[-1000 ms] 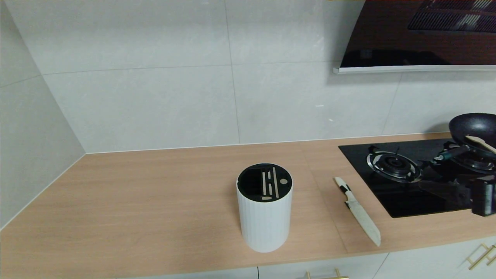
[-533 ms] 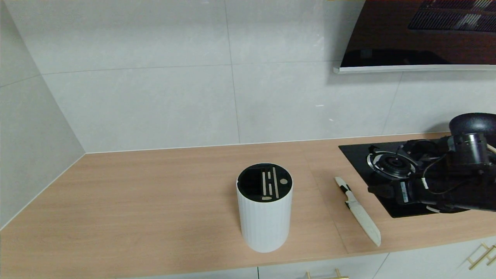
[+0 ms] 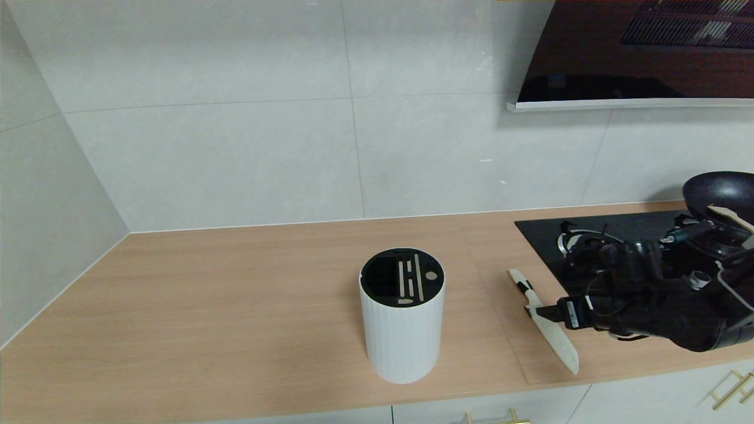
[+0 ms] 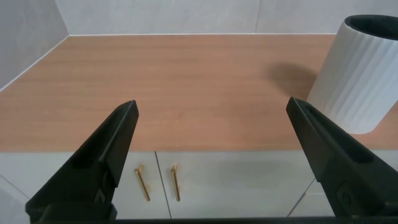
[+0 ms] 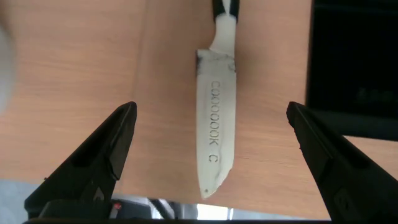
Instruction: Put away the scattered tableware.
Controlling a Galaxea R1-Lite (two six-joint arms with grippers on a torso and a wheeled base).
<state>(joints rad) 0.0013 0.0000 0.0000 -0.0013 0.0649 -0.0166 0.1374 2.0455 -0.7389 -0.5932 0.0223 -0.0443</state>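
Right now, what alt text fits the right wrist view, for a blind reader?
A white knife lies flat on the wooden counter, framed by the open hand's two dark fingers, beside a black hob.

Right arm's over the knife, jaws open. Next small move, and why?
Probably slide the right gripper along the knife toward its handle: its open jaws straddle the blade, which lies flat on the counter, and the handle sits beyond them.

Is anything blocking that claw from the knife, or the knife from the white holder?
Nothing visible does. The right gripper hangs open directly over the knife, and bare counter lies between the knife and the white holder.
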